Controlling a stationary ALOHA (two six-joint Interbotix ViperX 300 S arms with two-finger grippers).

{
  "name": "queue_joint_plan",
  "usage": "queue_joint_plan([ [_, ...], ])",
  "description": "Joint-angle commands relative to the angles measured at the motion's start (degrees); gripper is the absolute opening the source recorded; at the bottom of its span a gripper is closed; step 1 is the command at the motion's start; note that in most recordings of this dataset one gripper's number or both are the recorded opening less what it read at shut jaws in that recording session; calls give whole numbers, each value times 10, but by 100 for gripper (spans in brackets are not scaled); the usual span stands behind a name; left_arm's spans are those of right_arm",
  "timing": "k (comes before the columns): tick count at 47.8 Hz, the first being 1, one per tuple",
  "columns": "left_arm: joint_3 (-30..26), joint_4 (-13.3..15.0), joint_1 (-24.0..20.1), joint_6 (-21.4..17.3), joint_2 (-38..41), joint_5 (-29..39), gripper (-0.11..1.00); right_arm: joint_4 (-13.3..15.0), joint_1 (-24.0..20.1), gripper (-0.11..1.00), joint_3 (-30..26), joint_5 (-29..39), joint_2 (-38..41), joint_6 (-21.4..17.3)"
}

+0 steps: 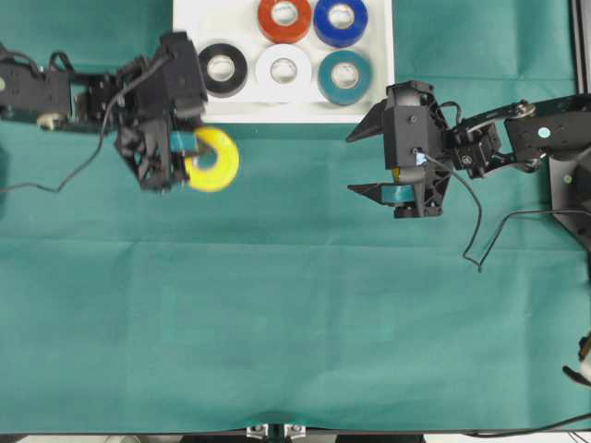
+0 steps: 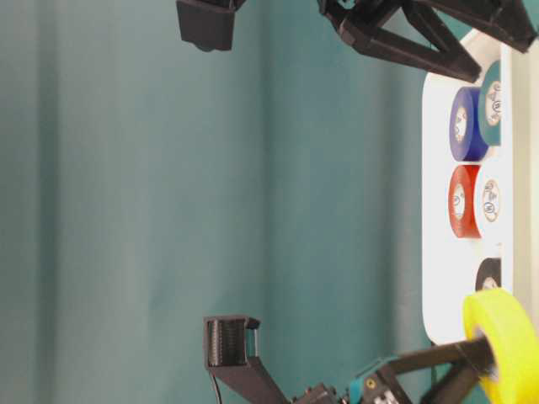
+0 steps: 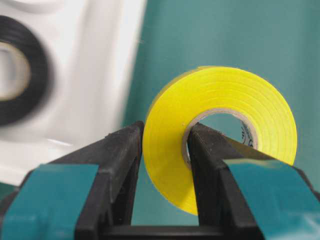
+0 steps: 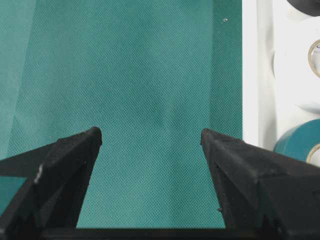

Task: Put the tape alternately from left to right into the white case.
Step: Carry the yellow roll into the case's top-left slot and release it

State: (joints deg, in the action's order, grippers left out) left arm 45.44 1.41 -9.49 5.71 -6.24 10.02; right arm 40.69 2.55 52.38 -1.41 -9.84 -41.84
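My left gripper (image 1: 192,155) is shut on the yellow tape (image 1: 214,160), one finger through its core and the other outside its wall (image 3: 167,130). It holds the roll tilted above the cloth, just in front of the white case (image 1: 277,115). Inside the case lie the black tape (image 1: 223,68), white tape (image 1: 283,72) and teal tape (image 1: 343,77), with the orange-red tape (image 1: 284,19) and blue tape (image 1: 340,20) behind them. My right gripper (image 1: 353,164) stands open over bare cloth near the case's right front corner, with nothing between its fingers (image 4: 150,134).
Green cloth (image 1: 295,305) covers the table. A black cable (image 1: 480,231) trails from the right arm across the cloth. The case's rim (image 4: 250,75) runs along the right of the right wrist view, with the white roll (image 4: 300,70) and the teal roll (image 4: 300,145) beyond it.
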Motion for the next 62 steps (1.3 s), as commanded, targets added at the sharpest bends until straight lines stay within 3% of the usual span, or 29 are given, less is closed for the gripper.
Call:
queue_joint_plan([
  [1, -12, -1, -24, -14, -13, -13, -3, -1, -1, 87, -6, -4, -4, 0],
  [22, -17, -1, -120, -71, 2, -91, -3, -2, -2, 87, -4, -4, -4, 0],
  [51, -79, -1, -214, -76, 76, -111, -3, -1, -1, 87, -4, -12, 1, 0],
  [62, -93, -1, -227, -76, 99, -111, -3, -1, -1, 87, -6, -12, 5, 0],
])
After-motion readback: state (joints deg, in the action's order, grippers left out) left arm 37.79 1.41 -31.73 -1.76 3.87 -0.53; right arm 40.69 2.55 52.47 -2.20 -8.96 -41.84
